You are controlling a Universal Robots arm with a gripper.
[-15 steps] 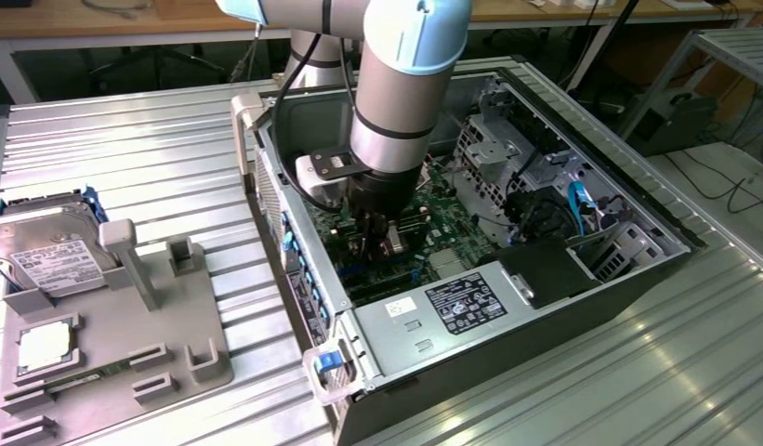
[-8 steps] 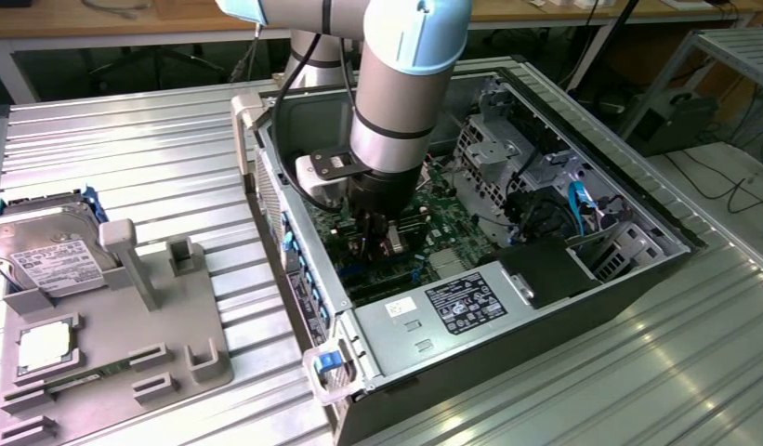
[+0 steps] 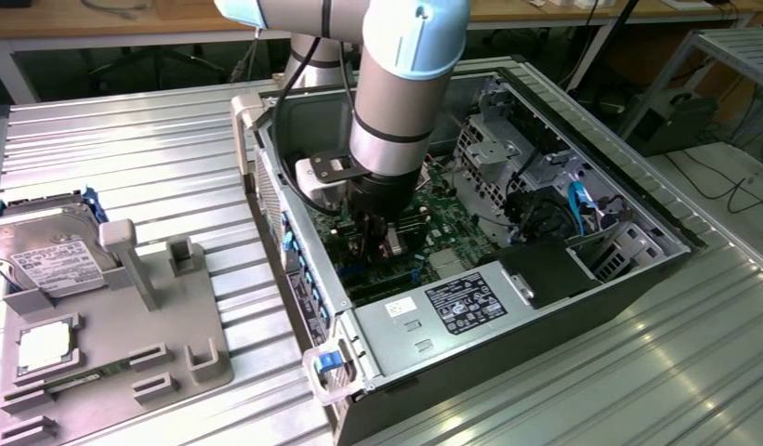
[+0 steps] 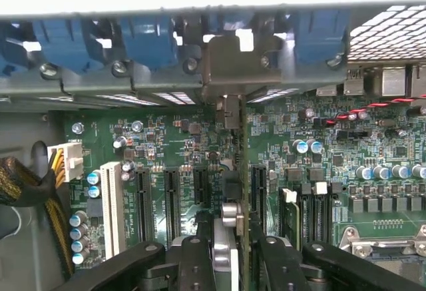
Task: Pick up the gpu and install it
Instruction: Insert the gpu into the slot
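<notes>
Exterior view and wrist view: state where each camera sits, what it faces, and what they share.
Exterior view: off the arm, raised, looking down on the open computer case and the grey fixture with the hard drive; the arm reaches into the case.
Wrist view: on the wrist inside the case, facing the motherboard; the gripper holds the gpu edge-on.
Shared: motherboard, gripper, blue slot latches.
</notes>
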